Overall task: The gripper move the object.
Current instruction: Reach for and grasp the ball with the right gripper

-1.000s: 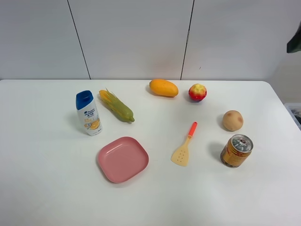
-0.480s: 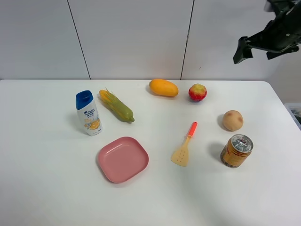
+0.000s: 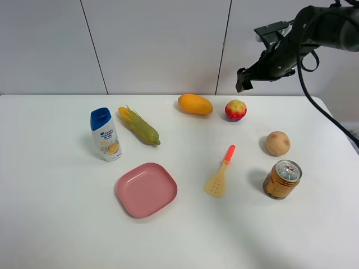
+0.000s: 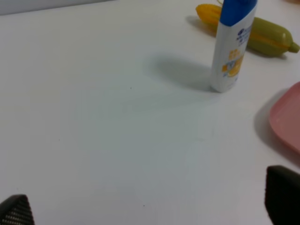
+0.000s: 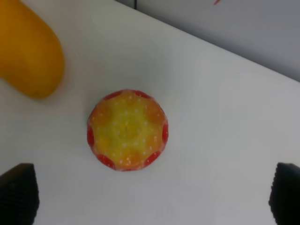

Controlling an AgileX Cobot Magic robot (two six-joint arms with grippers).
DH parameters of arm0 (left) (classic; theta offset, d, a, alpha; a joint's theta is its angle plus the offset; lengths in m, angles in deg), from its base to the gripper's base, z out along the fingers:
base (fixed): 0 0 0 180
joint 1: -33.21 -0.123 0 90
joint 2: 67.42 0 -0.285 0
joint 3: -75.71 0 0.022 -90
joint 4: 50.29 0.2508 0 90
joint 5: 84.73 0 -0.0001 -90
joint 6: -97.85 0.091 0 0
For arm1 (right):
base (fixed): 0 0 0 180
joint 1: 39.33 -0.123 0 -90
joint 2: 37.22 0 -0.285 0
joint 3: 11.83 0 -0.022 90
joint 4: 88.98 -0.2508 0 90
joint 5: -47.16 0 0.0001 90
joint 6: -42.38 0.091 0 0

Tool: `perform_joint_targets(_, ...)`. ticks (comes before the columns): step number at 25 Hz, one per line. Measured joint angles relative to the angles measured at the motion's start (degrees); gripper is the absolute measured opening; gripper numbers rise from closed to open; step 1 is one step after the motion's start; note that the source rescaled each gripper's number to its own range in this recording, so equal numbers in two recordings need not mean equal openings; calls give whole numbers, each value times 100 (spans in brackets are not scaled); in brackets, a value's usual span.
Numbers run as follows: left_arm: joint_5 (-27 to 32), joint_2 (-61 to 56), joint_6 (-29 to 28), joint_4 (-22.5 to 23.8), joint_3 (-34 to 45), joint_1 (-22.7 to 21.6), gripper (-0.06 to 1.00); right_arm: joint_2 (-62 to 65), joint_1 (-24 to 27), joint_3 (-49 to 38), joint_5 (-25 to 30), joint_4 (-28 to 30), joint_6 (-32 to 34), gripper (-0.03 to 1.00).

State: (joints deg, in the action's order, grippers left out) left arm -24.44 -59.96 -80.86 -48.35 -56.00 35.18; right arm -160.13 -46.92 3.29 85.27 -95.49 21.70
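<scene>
The black two-fingered right gripper (image 3: 242,80) hangs in the air on its bent black arm, aimed down at the small red toy fruit with a lumpy yellow top (image 3: 235,110), its jaws spread wide and empty. The fruit sits near the white table's (image 3: 56,224) back edge, with bare tabletop all round it. The orange oval mango (image 3: 195,104) lies near it, while the tan round ball (image 3: 277,143) and the orange-handled yellow spatula (image 3: 221,172) lie well apart, nearer the front. The left gripper (image 4: 150,208) is likewise wide open and empty.
</scene>
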Motion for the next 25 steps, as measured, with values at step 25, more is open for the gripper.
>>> perform_joint_targets(25,0,0,0,0,0,0,100,-1542,-72,6,-1197,-221,0,91)
